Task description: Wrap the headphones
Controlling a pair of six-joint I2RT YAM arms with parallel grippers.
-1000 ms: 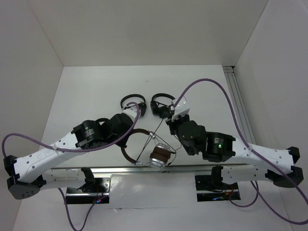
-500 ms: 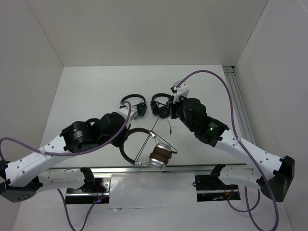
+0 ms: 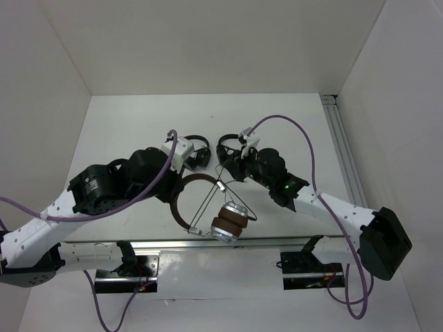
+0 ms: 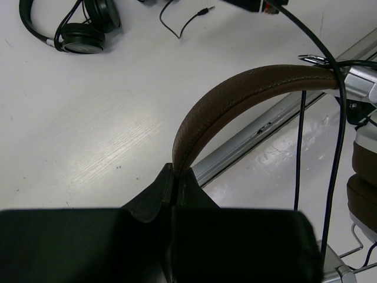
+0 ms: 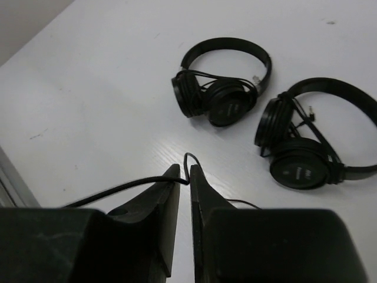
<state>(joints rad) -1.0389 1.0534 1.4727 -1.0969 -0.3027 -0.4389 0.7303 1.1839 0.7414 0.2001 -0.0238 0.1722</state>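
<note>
Headphones point(image 4: 247, 88), seemingly within left hand point(image 4: 176, 175)

The headphones point(image 4: 247, 88) have a brown band that looks like leather, with a fine bumpy grain, and shiny silver metal cups. Their cable point(image 4: 337, 147) is thin, smooth and black. The table point(image 4: 88, 130) is white with faint wood lines and a soft shine. The two small black headphones point(image 5: 227, 100) look like smooth plastic.
</note>
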